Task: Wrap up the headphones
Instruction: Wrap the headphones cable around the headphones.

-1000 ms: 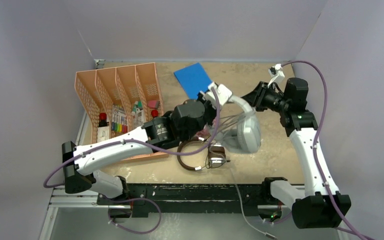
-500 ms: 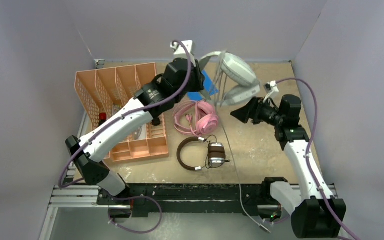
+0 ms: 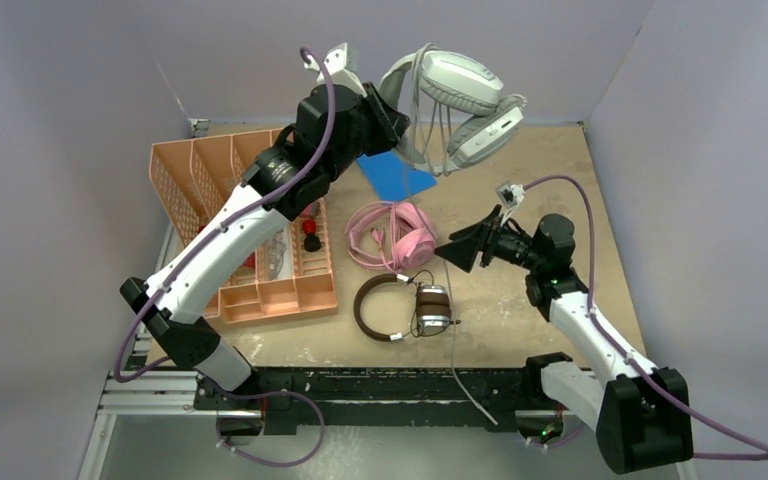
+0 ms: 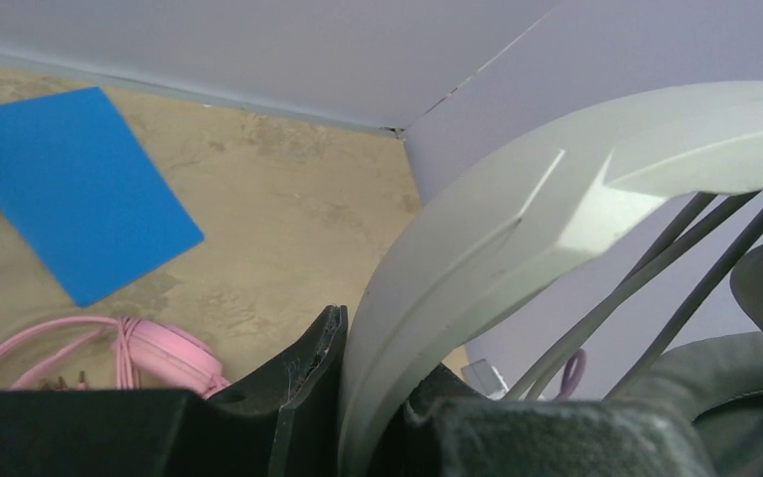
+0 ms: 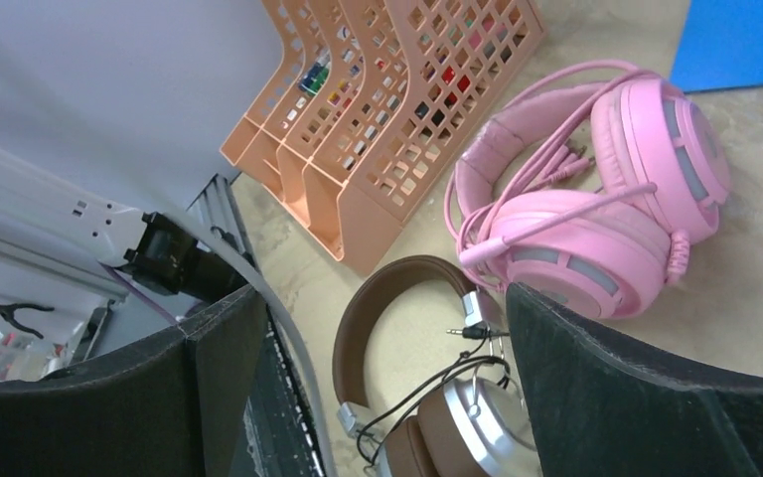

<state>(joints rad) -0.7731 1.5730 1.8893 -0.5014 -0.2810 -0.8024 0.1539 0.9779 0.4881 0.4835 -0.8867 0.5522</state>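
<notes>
Jaws of the right gripper [image 3: 450, 248] stand spread wide with nothing pinched, well above the worktop [image 3: 540, 180], near the brown-and-silver headset [image 3: 432, 305] and the pink headset [image 3: 410, 235] behind it. Farther back, the left gripper [image 3: 385, 105] has its jaws clamped on the headband of the light-grey headset [image 3: 460, 85], held high, with its grey cable [image 3: 452, 340] trailing to the near edge. The band looks stiff enough for a firm hold. The limp, light cable is probably best pinched close to the cup.

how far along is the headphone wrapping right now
Looks done: the pink headset lies with its cable bunched inside the band. In hand: the left pincer holds the grey headset aloft by its band, some strands looped over it, the tail hanging loose. The right pincer is open, holding nothing. Left: that tail, and the brown headset, its cable apparently loose.
</notes>
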